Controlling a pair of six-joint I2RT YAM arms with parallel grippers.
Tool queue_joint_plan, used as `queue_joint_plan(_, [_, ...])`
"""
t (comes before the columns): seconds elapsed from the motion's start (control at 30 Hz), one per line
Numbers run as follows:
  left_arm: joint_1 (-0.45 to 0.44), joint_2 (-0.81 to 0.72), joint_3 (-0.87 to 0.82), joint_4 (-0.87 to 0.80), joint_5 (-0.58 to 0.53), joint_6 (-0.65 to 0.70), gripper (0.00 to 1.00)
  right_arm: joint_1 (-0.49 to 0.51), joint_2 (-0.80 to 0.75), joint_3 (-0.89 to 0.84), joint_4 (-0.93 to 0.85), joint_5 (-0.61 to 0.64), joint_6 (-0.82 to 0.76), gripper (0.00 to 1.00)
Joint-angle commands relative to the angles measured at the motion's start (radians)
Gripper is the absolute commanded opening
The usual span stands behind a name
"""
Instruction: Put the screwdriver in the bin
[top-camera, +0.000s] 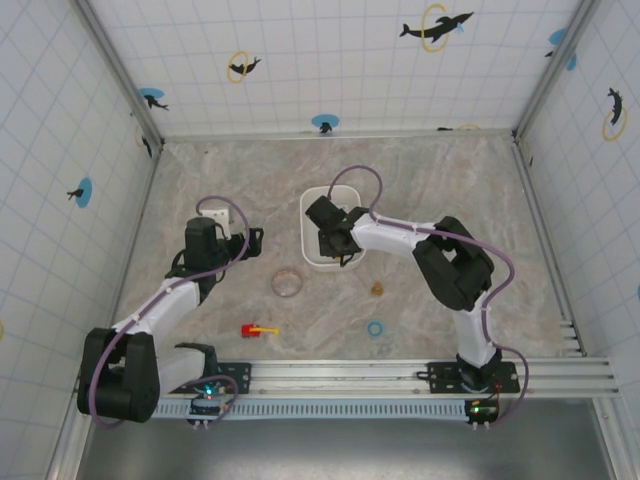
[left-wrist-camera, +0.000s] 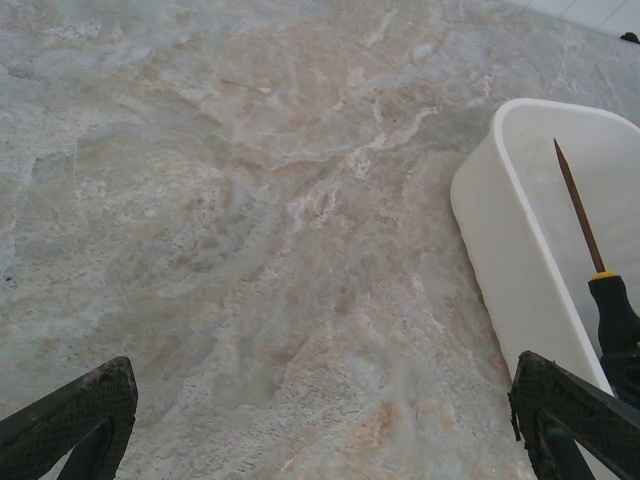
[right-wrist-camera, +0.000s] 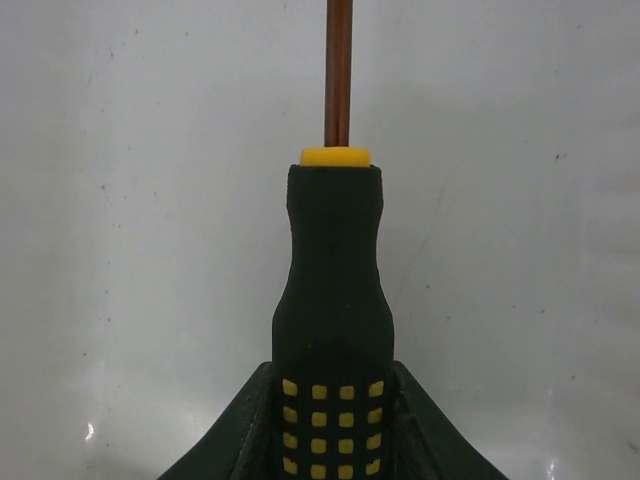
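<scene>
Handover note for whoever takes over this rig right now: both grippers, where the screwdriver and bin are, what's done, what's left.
Right gripper: shut on the handle of the screwdriver, shaft pointing away from the wrist.
Left gripper: open, holding nothing, low over the table just beside the bin.
Screwdriver: held over the bin's white inside; whether it touches the floor cannot be told.
Done: screwdriver grasped and at the bin.
Left: open the right gripper to release it, then pull clear.

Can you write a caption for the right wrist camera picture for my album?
The right fingers grip the screwdriver by its black-and-yellow handle, shaft pointing out over the white bin.
</scene>
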Motion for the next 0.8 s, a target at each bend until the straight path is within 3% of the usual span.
queue_joint_plan(0.0, [-0.009, -0.007, -0.011, -0.018, -0.011, 0.017, 0.97, 0.01, 0.011, 0.022, -0.017, 0.0, 0.017, 0.0])
queue_joint_plan(0.3, [-0.009, -0.007, -0.014, -0.018, -0.012, 0.019, 0.98, 0.014, 0.025, 0.023, -0.015, -0.008, 0.017, 0.0])
queue_joint_plan(0.5, [-0.009, -0.008, -0.014, -0.018, -0.01, 0.02, 0.98, 0.014, 0.033, 0.036, -0.025, -0.008, 0.014, 0.27])
queue_joint_plan(0.77, [-0.009, -0.011, -0.015, -0.02, -0.009, 0.024, 0.98, 0.014, 0.01, 0.038, -0.031, -0.004, -0.001, 0.49])
